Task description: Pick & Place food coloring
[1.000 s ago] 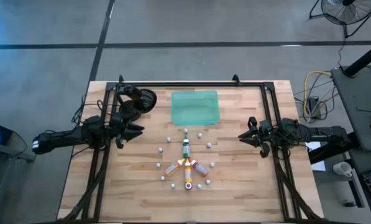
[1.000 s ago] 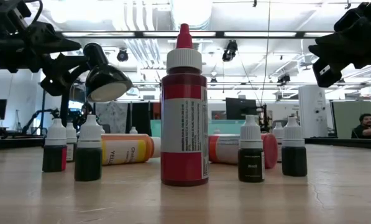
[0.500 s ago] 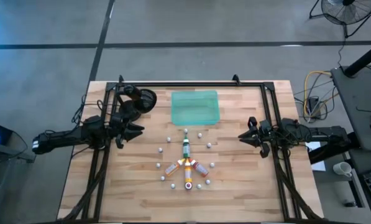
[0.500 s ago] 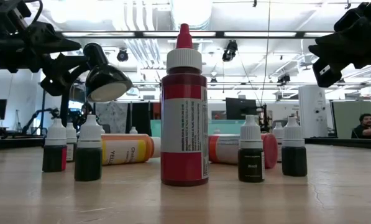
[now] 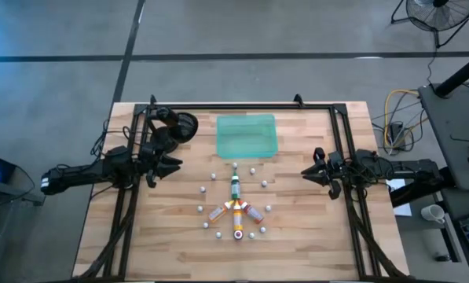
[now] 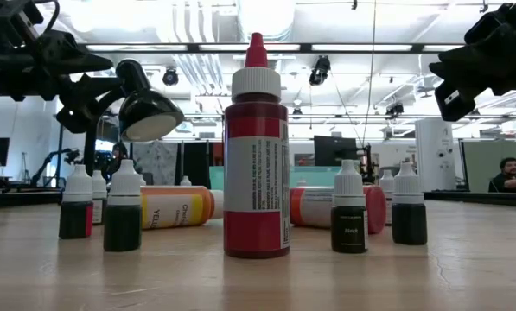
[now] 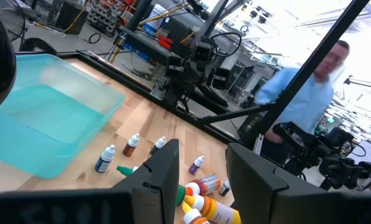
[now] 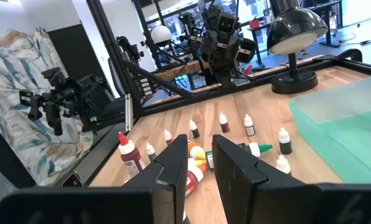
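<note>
The food coloring bottles sit in a cluster at mid-table. A green one (image 5: pixel 235 187) lies flat, two orange-yellow ones (image 5: pixel 218 211) (image 5: pixel 252 212) lie beside it, and a red one (image 6: pixel 256 155) stands upright on its base. Small white-capped dropper bottles (image 5: pixel 213 177) stand in a ring around them. My left gripper (image 5: pixel 171 166) hovers open to the left of the cluster, above the table; its wrist view shows its fingers apart (image 7: pixel 202 149). My right gripper (image 5: pixel 306 171) hovers open to the right of the cluster, fingers apart (image 8: pixel 199 142). Neither touches anything.
A translucent green tray (image 5: pixel 247 135) lies beyond the cluster toward the far edge. A black desk lamp (image 5: pixel 179 126) stands at the far left, close to my left arm. A black frame (image 5: pixel 242 107) rims the table. A person in a blue shirt (image 7: pixel 309 93) stands beyond the table.
</note>
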